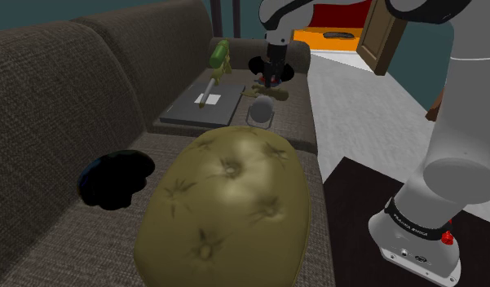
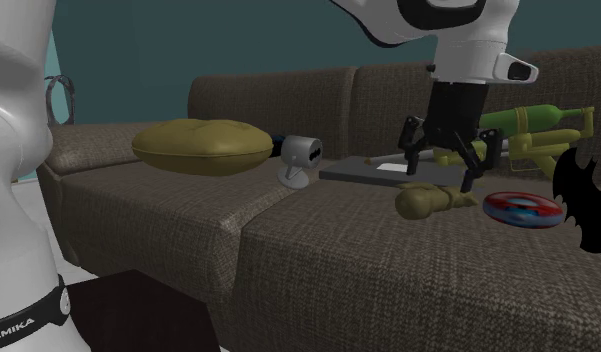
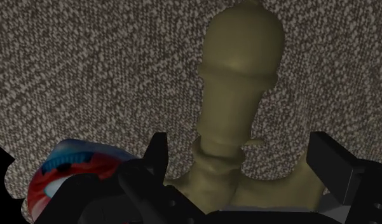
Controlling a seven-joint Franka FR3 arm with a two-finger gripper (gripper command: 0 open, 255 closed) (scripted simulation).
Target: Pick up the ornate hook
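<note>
I work over a big brown sofa (image 2: 338,270), and everything lies on its seat. The biggest thing on it is a fat olive cushion (image 2: 200,146), at the end of the seat near my base. Next comes a flat grey board (image 2: 378,172), close to the back edge of the seat. Behind the board, up against the sofa's back, is a long green toy (image 2: 518,125). A flat black bat shape (image 2: 586,200) sits at the end of the seat. A small white round thing (image 2: 301,155) stands between the cushion and the board. A red and blue ring (image 2: 523,207) lies just beside the thing I want. That thing is the hook (image 2: 426,202). It is olive, lumpy and curvy, and it lies flat on the seat between the grey board and the front edge. My black hand (image 2: 440,168) hangs right over it. My two fingers (image 3: 156,159) are spread wide, one on each side of the hook, and they do not touch it. I hold nothing. So I think I am lined up, and that part is done. I have yet to go down a little, squeeze the hook and lift it. The ring is very near, so I should mind not to bump it.
</note>
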